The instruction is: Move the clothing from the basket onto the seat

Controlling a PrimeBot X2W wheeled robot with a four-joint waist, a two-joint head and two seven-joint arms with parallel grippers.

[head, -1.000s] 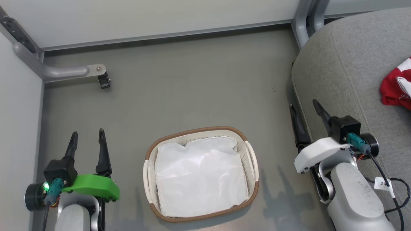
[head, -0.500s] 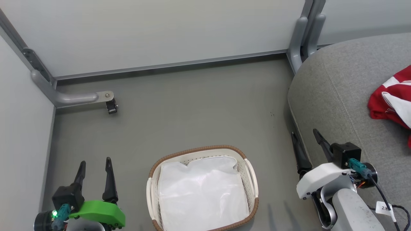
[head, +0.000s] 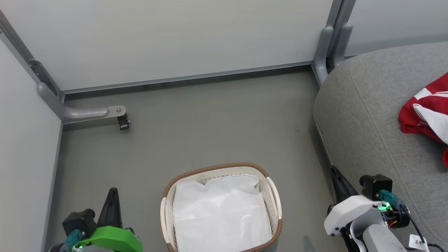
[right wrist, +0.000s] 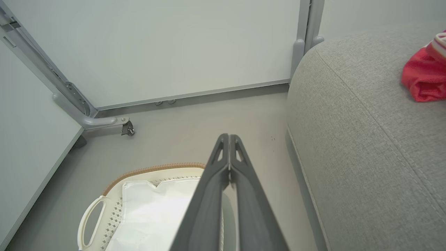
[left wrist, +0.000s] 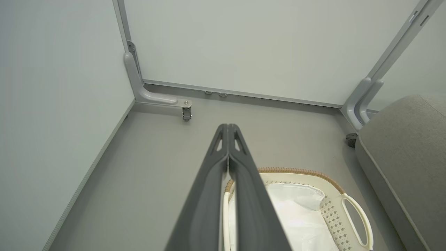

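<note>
**Head view**
- Basket (head: 217, 166): oval, white perforated plastic, brown woven-look rim, white side handles. Standing on grey floor (head: 210, 115). Holding only a white liner (head: 220, 213).
- Seat (head: 364, 126): grey upholstered cushion with stitched seams. Right of the basket, apart from it.
- Clothing (head: 420, 115): red garment with white trim, bunched. Lying on the seat, well to the right of the basket and beyond it. Cut off by the picture's edge.
- Left jaws: dark, pressed together, nothing between. Just left of the basket, above a green housing (head: 108, 239).
- Right jaws: dark, pressed together, empty. Right of the basket, at the seat's near edge, above a white housing (head: 350, 213).
- Caster (head: 123, 123): small, black, on a grey bracket. Beyond the basket, to its left, at the foot of a pale partition panel (head: 182, 38).

**Left wrist view**
- Fingers (left wrist: 205, 195): shut tip to tip, gripping nothing. Crossing the basket's left end in the picture.
- Seat corner to the right of the basket.

**Right wrist view**
- Fingers (right wrist: 251, 205): closed against each other, empty. Crossing the basket's right end in the picture.
- Clothing: red bundle on the seat, far right of the basket and beyond it.
</note>
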